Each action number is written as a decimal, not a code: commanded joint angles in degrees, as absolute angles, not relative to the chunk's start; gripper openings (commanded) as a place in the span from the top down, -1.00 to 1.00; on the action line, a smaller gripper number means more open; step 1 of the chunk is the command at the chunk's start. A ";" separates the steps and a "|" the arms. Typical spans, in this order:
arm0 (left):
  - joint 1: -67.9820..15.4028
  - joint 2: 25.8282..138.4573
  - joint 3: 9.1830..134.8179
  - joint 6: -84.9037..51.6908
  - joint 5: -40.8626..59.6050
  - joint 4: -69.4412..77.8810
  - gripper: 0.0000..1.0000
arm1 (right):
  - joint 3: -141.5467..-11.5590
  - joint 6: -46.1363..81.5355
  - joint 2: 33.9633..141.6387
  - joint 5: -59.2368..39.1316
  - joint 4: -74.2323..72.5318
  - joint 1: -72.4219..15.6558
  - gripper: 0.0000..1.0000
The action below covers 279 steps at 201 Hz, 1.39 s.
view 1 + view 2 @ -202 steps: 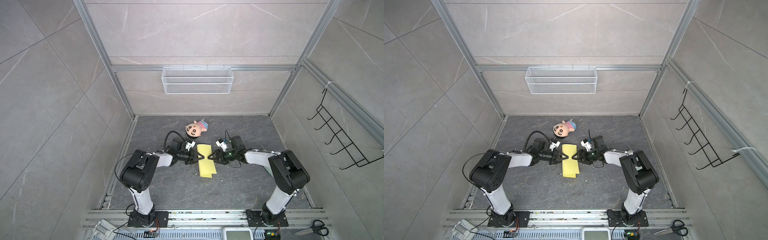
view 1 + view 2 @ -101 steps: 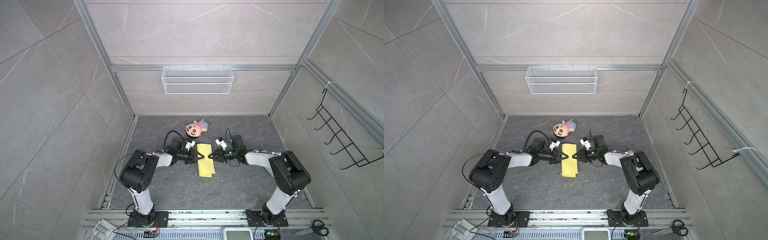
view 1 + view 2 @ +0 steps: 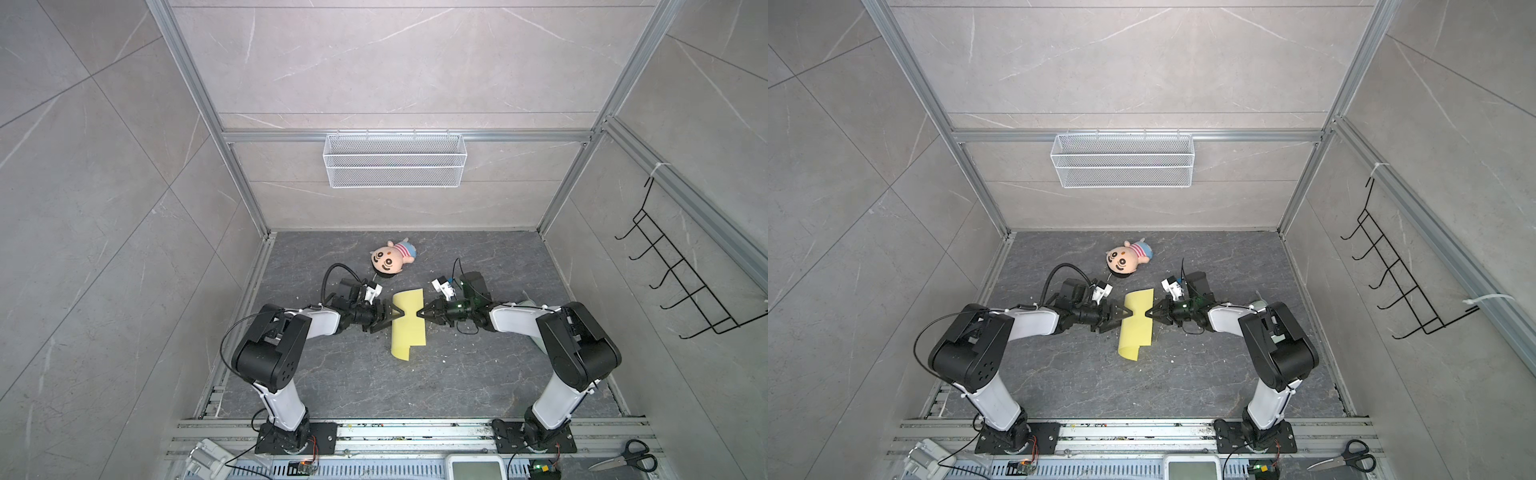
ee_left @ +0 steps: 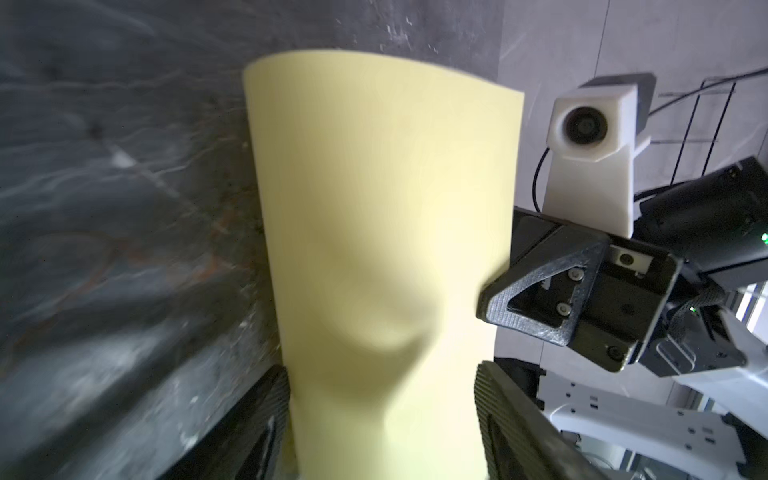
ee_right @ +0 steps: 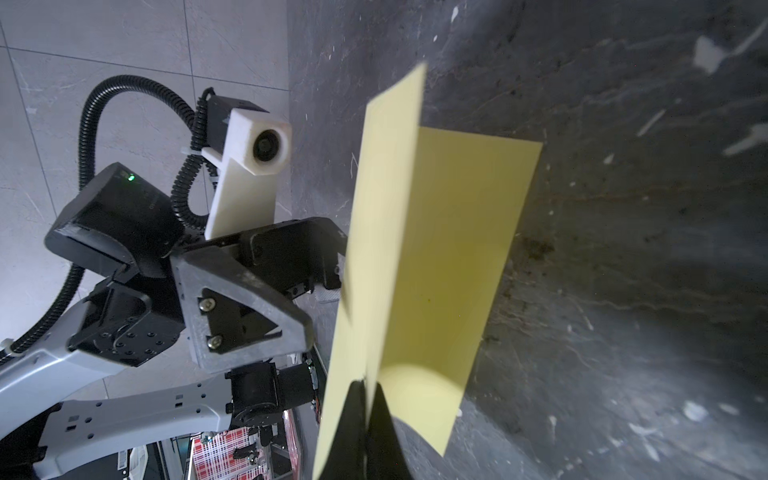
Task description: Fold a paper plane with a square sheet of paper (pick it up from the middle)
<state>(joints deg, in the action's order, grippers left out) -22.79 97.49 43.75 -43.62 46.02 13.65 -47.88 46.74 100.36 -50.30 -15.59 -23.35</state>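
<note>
Since a second before, the hold had swapped sides: the left gripper (image 3: pixel 392 319) had let its jaws spread, and the right gripper (image 3: pixel 420 314) had closed down on the square sheet of paper (image 3: pixel 409 328).

From where I stood, the sheet sat at the middle of the dark tabletop (image 3: pixel 478 374), doubled over lengthwise into a long strip running from twelve to six o'clock. Its six o'clock end showed a step where one layer ran longer than the other.

The right gripper came in from three o'clock. Its own wrist view showed the fingertips (image 5: pixel 353 424) pinched together on the sheet's edge (image 5: pixel 436 249), with the two layers fanning apart beyond them.

The left gripper stood at nine o'clock. Its fingers (image 4: pixel 270 415) were apart, with the yellow strip (image 4: pixel 374 199) passing between them. Whether either pad touched the paper I could not tell.

Both top views showed the two tools nose to nose across the strip (image 3: pixel 1136 328).

A plush doll (image 3: pixel 390 259) lay on its side near twelve o'clock of the sheet, apart from it. Scissors (image 3: pixel 627 457) rested off at five o'clock, by the front rail.
</note>
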 commanded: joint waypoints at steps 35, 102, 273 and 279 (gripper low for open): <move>-20.65 88.28 39.22 -40.91 37.33 10.00 -0.50 | -57.99 46.93 98.20 -42.48 -1.57 -30.11 0.95; -20.30 83.18 34.47 -44.05 31.59 12.62 -0.46 | -60.58 47.98 103.11 -37.30 -0.47 -33.22 0.93; -26.97 96.62 50.23 -35.34 31.02 -8.83 -0.30 | -60.78 45.12 110.39 -31.95 5.01 -33.22 0.82; -27.20 97.16 50.92 -34.85 30.69 -9.86 -0.28 | -60.79 45.17 110.47 -31.99 5.01 -33.22 0.81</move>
